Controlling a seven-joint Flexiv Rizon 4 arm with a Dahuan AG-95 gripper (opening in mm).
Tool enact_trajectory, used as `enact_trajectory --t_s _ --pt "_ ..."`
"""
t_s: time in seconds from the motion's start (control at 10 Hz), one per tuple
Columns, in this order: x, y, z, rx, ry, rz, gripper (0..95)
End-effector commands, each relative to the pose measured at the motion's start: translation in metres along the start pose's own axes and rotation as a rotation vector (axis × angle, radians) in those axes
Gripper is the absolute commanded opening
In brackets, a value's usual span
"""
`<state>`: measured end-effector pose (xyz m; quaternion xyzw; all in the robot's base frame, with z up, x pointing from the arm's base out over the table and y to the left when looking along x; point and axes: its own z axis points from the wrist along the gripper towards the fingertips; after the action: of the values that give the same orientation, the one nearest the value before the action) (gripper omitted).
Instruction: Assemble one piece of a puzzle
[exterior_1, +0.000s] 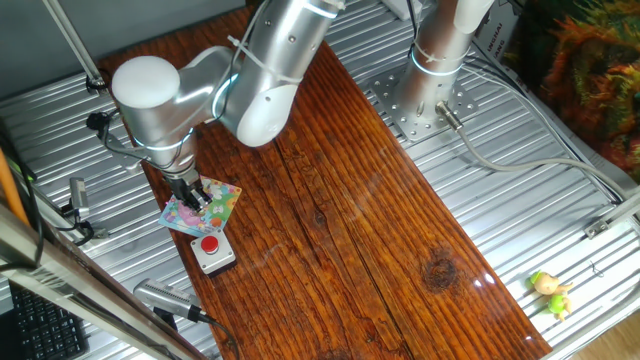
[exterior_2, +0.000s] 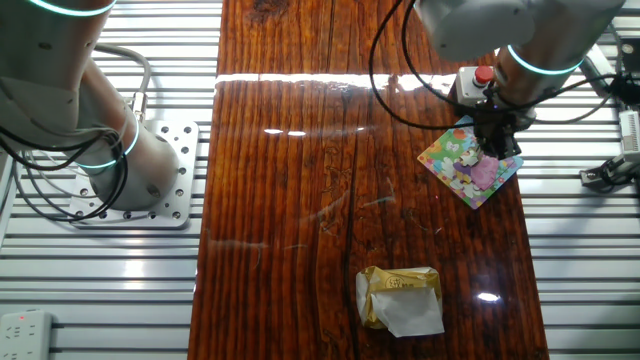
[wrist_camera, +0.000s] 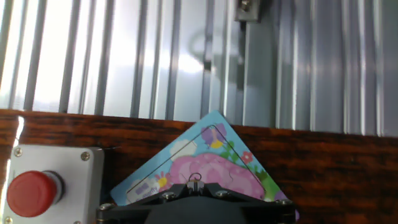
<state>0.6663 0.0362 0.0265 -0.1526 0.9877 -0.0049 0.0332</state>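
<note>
The puzzle (exterior_1: 228, 201) is a small pastel board lying near the left edge of the wooden table (exterior_1: 350, 210). It also shows in the other fixed view as the puzzle (exterior_2: 452, 160), and the hand view looks down on the puzzle (wrist_camera: 208, 155) tilted like a diamond. My gripper (exterior_1: 198, 197) stands straight down over the board, fingertips at or just above its pink middle. From the other side the gripper (exterior_2: 497, 147) hides part of the picture. In the hand view the gripper (wrist_camera: 195, 184) has its fingers drawn together at the centre, with no loose piece visible between them.
A grey box with a red button (exterior_1: 212, 250) sits right beside the puzzle, seen again as the box (exterior_2: 476, 82) and box (wrist_camera: 46, 186). A yellow-and-white block (exterior_2: 400, 298) lies further along the table. A small toy (exterior_1: 550, 292) rests on the ribbed metal bench, and a second arm's base (exterior_1: 435, 95) stands off the table.
</note>
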Motion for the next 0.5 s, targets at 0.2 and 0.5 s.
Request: enact_trajectory --t_s 0.2,0.5 --pt "0.0046 0.0002 -0.0012 0.001 0.013 -0.002 0.0" --pt "0.0134 0.0016 0.0032 0.003 0.015 -0.028 0.0"
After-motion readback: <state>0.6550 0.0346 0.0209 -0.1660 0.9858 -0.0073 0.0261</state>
